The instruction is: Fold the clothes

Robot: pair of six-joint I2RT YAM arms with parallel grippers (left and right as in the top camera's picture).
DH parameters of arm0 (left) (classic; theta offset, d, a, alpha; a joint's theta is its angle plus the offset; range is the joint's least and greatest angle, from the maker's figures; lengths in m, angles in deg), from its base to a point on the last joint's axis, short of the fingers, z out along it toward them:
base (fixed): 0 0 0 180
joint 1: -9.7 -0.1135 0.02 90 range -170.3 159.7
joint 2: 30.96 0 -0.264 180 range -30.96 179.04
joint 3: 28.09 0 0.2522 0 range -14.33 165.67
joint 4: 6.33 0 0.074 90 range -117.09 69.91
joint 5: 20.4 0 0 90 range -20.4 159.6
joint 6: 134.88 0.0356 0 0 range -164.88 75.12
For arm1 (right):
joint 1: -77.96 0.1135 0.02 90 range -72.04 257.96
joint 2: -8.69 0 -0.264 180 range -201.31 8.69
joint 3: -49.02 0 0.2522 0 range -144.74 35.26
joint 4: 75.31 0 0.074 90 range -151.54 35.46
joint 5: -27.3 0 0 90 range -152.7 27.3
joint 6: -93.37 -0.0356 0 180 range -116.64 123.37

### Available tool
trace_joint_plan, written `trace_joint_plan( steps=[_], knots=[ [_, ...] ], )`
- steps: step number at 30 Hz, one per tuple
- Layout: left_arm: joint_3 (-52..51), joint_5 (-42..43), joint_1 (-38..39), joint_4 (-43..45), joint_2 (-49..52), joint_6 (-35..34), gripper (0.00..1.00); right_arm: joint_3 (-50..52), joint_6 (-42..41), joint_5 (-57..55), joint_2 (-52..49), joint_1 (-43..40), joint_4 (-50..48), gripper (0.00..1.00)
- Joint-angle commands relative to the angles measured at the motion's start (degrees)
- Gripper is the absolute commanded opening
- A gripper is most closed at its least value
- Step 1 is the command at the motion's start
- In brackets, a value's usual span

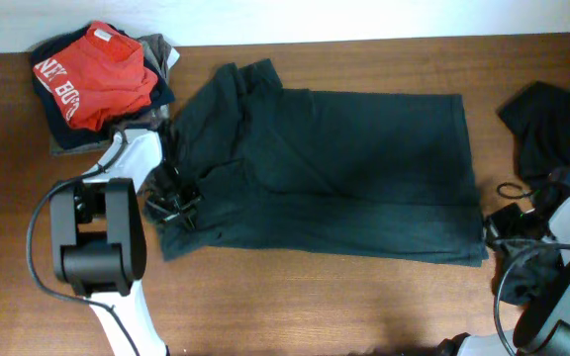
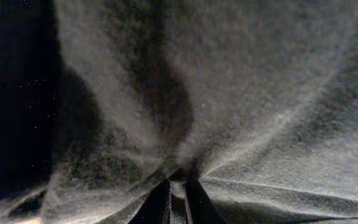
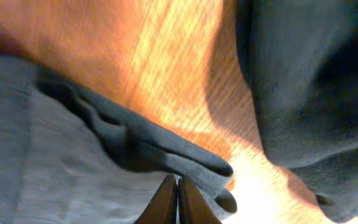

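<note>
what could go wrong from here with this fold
The right gripper holds nothing yet and may pinch only the thin hem of the shirt, so it may slip out when lifted.
The left gripper sits in bunched fabric and may drag extra layers, wrinkling the fold.
The dark garment beside the right arm could snag.

Rumpled dark grey cloth (image 2: pixel 241 81) throughout, left pincer (image 2: pixel 177 186) tips nearly together, seemingly on a fold.
</note>
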Motion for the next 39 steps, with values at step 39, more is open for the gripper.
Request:
trace_joint_plan(
  steps=[39],
  knots=[
    [-9.62, -2.27, 2.6, 9.07, -12.17, 0.63, 0.05, 2.51, 3.32, -3.96, 0.68, 14.75, 4.57, 0.05]
  ],
)
